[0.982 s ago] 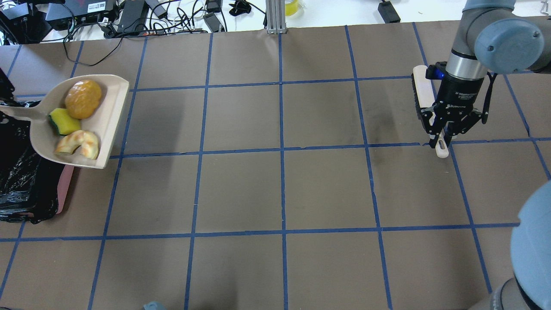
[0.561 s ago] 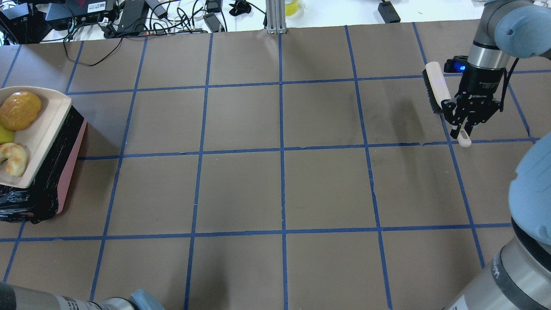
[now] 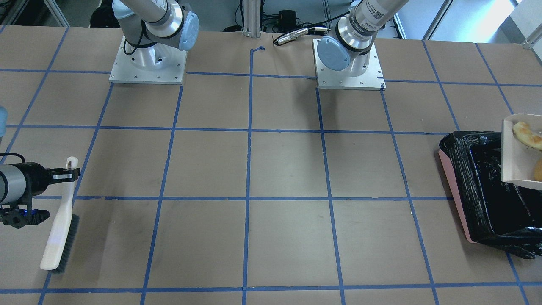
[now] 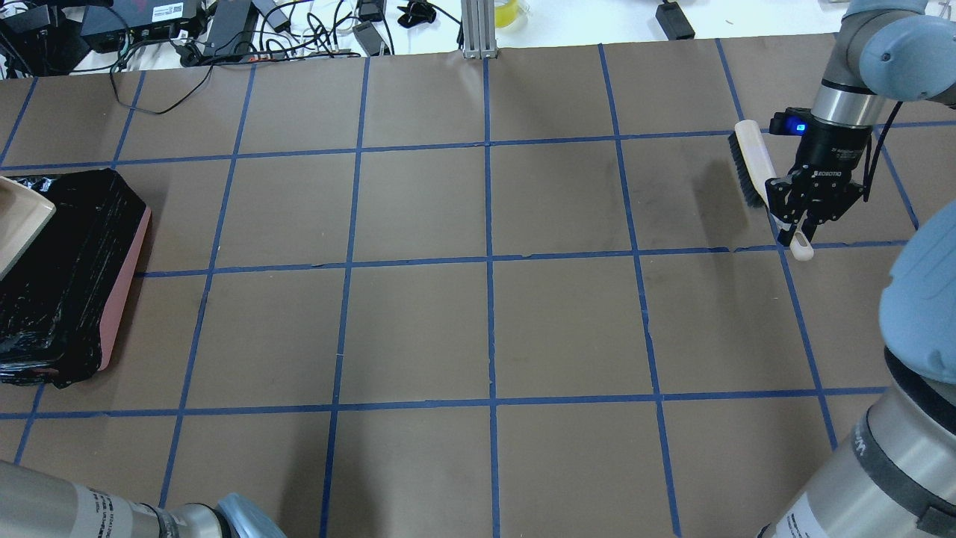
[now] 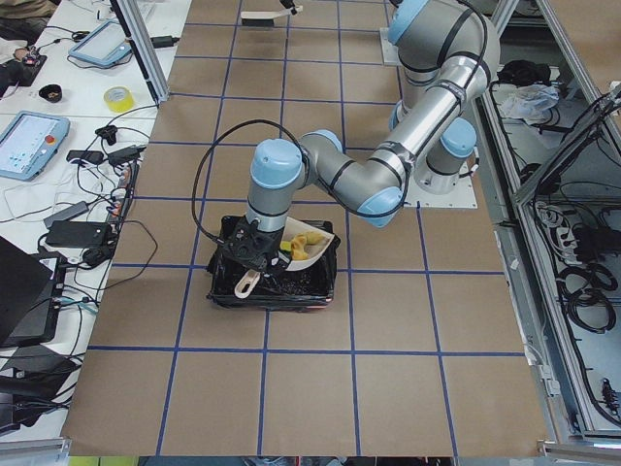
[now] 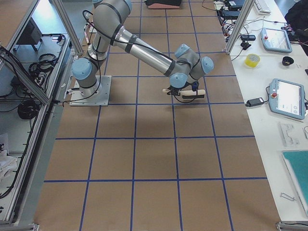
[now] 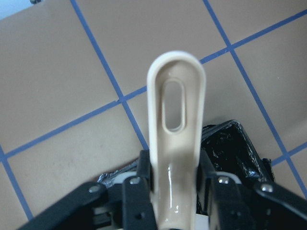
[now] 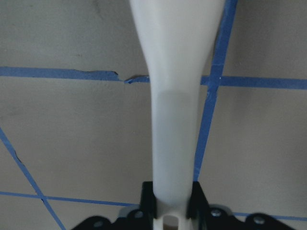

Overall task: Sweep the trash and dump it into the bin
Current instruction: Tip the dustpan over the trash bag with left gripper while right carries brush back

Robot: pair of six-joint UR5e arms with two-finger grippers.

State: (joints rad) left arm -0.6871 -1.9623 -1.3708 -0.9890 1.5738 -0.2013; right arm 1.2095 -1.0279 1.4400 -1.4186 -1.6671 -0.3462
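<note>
Exterior left view: left gripper (image 5: 245,254) clamped on the dustpan handle (image 7: 175,110). The wrist view shows both fingers (image 7: 144,201) pressed to the handle's sides. From there the dustpan (image 5: 325,243) hangs over the bin (image 5: 228,291), with the trash (image 5: 299,243) inside it as a yellow-orange cluster. Front-facing view gives only 2 of the 3 scraps: the crust piece (image 3: 526,134) and an edge of the golden lump (image 3: 538,169) (sponge scrap cut off by the frame edge).

Step in hand, my reading: the dump, not yet done.
- Bring the pan's open lip over the middle of the black liner, away from the pink wall (image 3: 455,195).
- Go low, then roll the wrist slowly so the scraps slide off the lip.
- The lump is round and will likely roll first; a fast tip could bounce it over the rim.

Trash lies ahead of the left gripper, past the handle, in the pan's bowl above the bin. Whether pan and rim touch I cannot tell.

Right gripper (image 4: 798,228) is well apart at the table's other end, closed on the brush (image 4: 749,161) handle.
</note>
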